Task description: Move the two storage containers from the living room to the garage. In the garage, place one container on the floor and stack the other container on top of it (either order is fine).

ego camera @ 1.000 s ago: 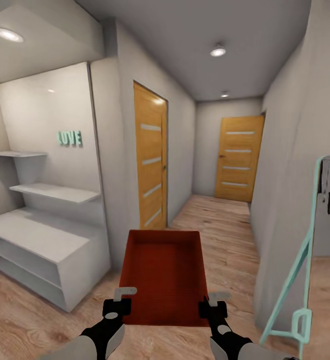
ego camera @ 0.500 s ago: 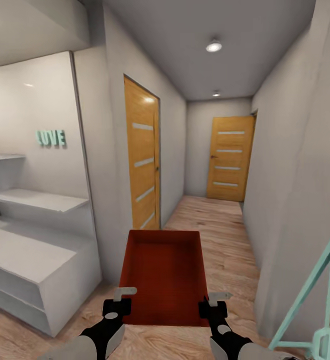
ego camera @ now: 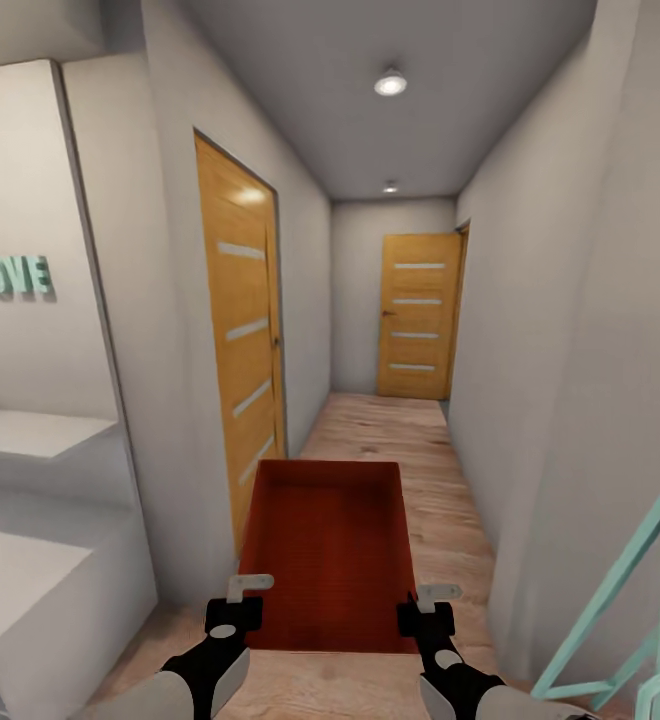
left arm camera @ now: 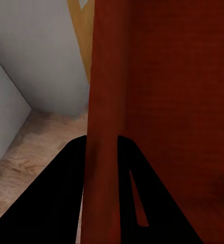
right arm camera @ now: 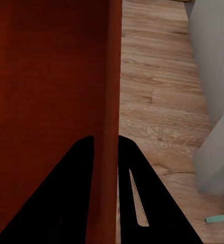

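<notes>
Red-orange open-top storage container (ego camera: pixel 328 550) hanging above light wood plank floor (ego camera: pixel 390 440), both side walls being pinched by left gripper (ego camera: pixel 236 610) and right gripper (ego camera: pixel 425 612) fingers.

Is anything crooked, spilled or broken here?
Nothing stands out. The red box sits level and empty, the left gripper and right gripper each clamped on a side wall, over the wood floor.

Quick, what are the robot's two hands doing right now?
Left gripper: shut on the left wall of the red-orange rectangular open-top storage container.
Right gripper: shut on its right wall.
</notes>
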Tool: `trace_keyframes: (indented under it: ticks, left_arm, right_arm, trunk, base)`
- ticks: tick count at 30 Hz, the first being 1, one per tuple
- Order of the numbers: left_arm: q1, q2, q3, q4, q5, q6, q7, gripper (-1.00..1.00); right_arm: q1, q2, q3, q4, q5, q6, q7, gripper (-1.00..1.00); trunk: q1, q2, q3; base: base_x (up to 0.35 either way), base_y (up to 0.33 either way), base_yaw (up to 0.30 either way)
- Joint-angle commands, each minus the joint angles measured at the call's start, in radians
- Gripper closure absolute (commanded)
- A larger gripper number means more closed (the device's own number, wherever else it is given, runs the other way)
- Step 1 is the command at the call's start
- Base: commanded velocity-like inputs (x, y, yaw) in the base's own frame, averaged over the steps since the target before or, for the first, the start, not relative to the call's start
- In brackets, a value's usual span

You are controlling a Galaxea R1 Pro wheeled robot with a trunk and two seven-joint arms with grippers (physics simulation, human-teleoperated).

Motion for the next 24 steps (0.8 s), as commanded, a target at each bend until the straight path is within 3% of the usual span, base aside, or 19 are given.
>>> trace_keyframes:
  ticks: [1,12,24]
  left_arm:
    - [-0.001,0.0,0.054,-0.002,-0.006,-0.006,0.014,1.0]
    - [-0.001,0.0,0.054,-0.001,-0.006,-0.006,0.014,1.0]
    - [-0.001,0.0,0.055,-0.001,-0.003,-0.006,0.014,1.0]
  right_arm:
    - [-0.001,0.001,-0.016,0.001,0.005,0.002,0.0,1.0]
    - [0.0,0.001,-0.016,0.001,0.005,0.002,0.0,1.0]
    - [-0.001,0.001,-0.016,0.001,0.005,0.002,0.0,1.0]
  trunk:
    - [0.001,-0.001,-0.002]
    - [0.001,-0.001,-0.002]
    - [0.001,-0.001,-0.002]
  base:
    - [0.322,0.145,-0.282]
    - [0.321,0.115,-0.272]
    - [0.322,0.087,-0.016]
